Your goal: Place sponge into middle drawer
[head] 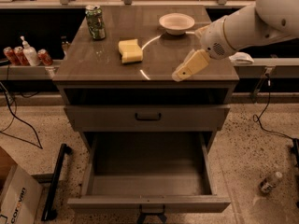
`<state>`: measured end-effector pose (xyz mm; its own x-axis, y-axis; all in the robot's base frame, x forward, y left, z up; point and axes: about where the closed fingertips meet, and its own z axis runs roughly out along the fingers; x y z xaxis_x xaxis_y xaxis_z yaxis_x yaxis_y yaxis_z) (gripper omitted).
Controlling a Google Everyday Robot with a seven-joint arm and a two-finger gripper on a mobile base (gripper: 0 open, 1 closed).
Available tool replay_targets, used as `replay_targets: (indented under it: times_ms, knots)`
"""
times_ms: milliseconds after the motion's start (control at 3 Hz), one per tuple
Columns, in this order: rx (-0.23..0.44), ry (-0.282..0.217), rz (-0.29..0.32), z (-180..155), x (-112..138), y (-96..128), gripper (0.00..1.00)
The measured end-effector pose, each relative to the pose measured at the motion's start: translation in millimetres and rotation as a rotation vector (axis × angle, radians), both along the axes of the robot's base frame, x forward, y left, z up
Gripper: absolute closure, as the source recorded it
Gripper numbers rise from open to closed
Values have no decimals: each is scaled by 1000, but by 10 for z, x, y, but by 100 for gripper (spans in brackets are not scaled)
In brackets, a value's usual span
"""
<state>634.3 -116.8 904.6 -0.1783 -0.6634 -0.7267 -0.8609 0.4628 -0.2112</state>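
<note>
A grey-brown cabinet point(219, 125) fills the middle of the view, and its flat, glossy top surface point(88, 64) carries several things. The wide, deep grey drawer point(147, 164) at the bottom of the cabinet is pulled fully out, its plain inner walls and floor bare. Above it, a shallower grey drawer front with a black bar handle point(147, 117) is closed.

A thick white robot arm point(247, 24) reaches in from the upper right and slopes down over the right part of the surface. A brown cardboard box with dark lettering point(16, 199) stands on the speckled floor at lower left, beside a long black bar point(55, 181) that lies near the cabinet's foot.

The cream-coloured hand point(180, 74) at the arm's end points down and to the left, over the surface near its front edge, well apart from the sponge. It holds nothing; it is wide open.

A round white bowl point(176, 22) sits towards the back of the surface, right of centre. The pale yellow rectangular foam sponge point(130, 51) lies on the surface left of centre, between the bowl and a green drink can point(95, 21) that stands upright at the back left. A small clear plastic bottle point(270, 182) lies on the floor to the right.
</note>
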Motion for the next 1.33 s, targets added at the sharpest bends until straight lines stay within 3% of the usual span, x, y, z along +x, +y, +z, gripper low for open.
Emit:
replay_targets:
  times_ms: [333, 667, 1333]
  knots:
    - [19, 0, -30, -85, 84, 96, 0]
    - [77, -27, -46, -205, 357, 366, 0]
    - [182, -48, -9, -394, 942, 920, 0]
